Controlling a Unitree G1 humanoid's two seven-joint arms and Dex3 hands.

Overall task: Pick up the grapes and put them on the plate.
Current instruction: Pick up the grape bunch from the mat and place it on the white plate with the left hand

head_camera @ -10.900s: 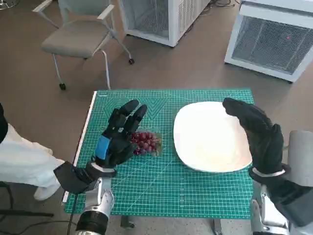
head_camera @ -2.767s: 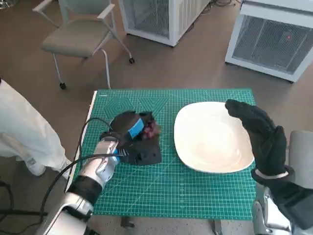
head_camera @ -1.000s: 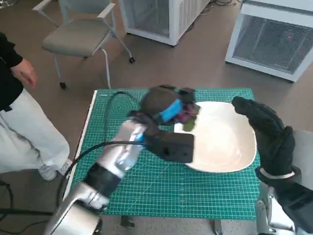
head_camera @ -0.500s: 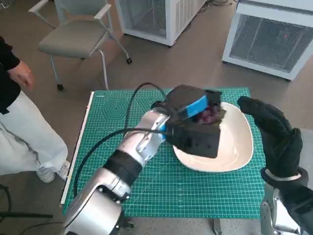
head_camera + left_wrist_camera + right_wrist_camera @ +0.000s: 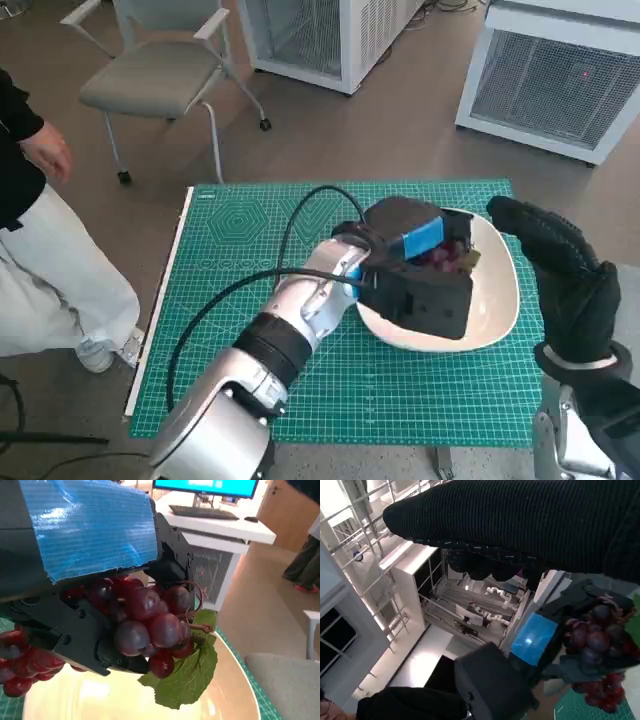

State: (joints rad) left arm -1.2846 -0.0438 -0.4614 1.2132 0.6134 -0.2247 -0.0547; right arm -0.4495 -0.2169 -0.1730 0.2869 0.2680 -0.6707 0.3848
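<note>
Grapes: dark red bunch with one green leaf, gripped in the left hand, fingers closed around it; bunch hangs sideways, stem pointing right, leaf lowest, above the plate. Left forearm reaches from 7 o'clock across the green mat toward 2 o'clock. Right hand: gloved, upright at the plate's 3 o'clock edge, fingers loosely extended, holding nothing.
</note>
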